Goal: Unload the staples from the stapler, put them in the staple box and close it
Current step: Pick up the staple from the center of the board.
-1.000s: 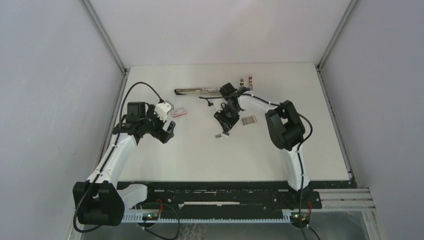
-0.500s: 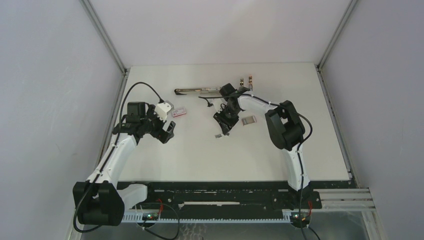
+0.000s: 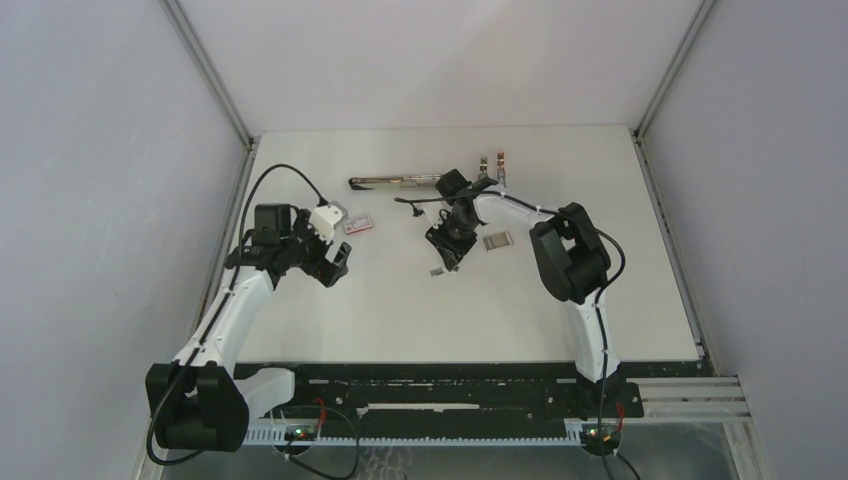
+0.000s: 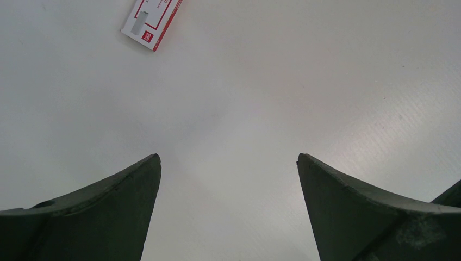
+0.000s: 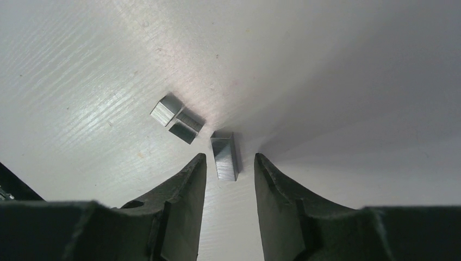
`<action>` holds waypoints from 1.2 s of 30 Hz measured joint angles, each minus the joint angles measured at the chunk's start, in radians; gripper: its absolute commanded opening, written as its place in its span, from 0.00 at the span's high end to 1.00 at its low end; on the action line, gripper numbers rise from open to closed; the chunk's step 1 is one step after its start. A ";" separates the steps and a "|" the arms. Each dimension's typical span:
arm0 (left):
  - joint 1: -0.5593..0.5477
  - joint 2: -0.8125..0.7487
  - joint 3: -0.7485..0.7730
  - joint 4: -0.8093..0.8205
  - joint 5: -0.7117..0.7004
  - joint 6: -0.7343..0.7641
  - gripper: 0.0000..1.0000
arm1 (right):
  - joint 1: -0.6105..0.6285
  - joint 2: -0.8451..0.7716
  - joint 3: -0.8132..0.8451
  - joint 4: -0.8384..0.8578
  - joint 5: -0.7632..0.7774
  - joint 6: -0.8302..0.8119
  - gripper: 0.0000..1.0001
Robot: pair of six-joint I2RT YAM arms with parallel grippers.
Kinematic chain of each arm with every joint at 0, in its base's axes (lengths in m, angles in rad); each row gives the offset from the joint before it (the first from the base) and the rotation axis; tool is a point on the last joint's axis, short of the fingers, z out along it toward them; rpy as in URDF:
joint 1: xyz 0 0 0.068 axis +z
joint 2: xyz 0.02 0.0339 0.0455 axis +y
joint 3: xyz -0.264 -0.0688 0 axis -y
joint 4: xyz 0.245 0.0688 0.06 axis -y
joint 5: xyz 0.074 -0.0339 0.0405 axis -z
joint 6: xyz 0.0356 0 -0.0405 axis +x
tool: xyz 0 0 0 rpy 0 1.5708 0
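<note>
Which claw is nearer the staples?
Right. The right claw hangs over the staples, straddling one strip; the left claw is far to the left, near the box.

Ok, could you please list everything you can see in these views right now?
staples: three short strips, silver-grey, table centre, one between the right gripper's fingertips
stapler: one, silver and black, far centre
pink box: one, pink-and-white, beside the left arm
grey box: one, greyish, right of the staples
small items: two, unidentifiable, far side
table: one, white
left gripper: open, empty
right gripper: open, straddling one strip
</note>
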 measured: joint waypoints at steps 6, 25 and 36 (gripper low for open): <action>0.000 0.000 0.000 0.000 0.000 0.000 0.00 | 0.006 -0.005 -0.009 0.012 0.026 0.000 0.66; 0.000 0.000 0.000 0.000 0.000 0.000 0.00 | 0.028 -0.017 -0.027 0.026 0.063 0.000 0.78; 0.000 0.000 0.000 0.000 0.000 0.000 0.00 | 0.027 -0.018 -0.027 0.026 0.065 0.004 0.75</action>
